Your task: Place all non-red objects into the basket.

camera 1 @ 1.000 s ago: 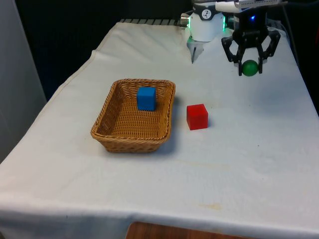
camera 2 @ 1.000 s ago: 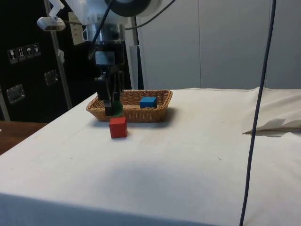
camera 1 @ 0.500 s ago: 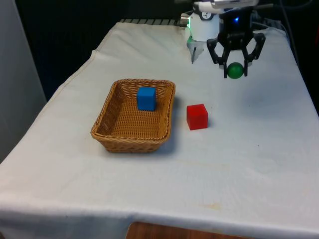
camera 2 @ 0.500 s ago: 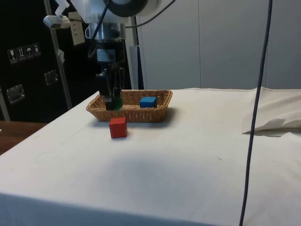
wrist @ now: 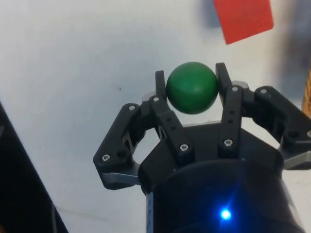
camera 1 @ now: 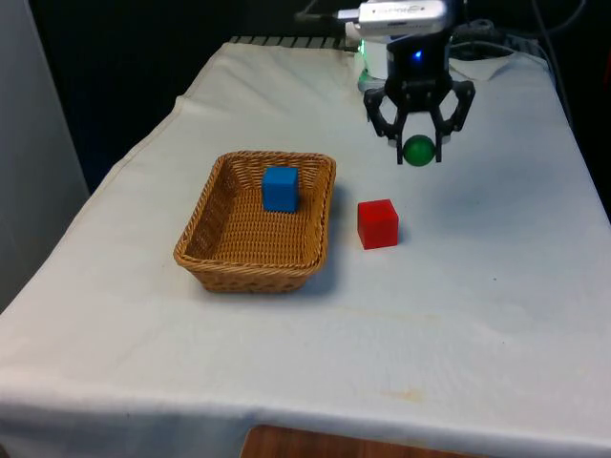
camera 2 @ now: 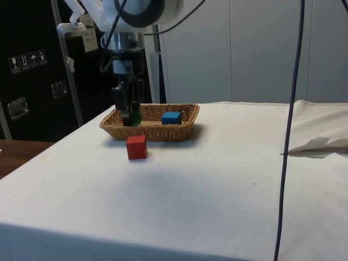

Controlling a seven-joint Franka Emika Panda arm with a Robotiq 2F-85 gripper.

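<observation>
While the white cloth (camera 1: 477,315) lies bare at the near end, mid-table sit a red cube (camera 1: 377,224) and, on the front view's left of it, a wicker basket (camera 1: 250,260) with a blue cube (camera 1: 280,188) inside. Farther back, the gripper (camera 1: 418,151) hangs above the cloth, jaws clenched on a green ball (wrist: 191,87) pinched between both fingertips. Dark cabinets behind in the side view.

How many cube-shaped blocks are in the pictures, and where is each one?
2. The blue cube block lies inside the woven wicker basket. The red cube block sits on the white cloth just beside the basket, on the front view's right.
</observation>
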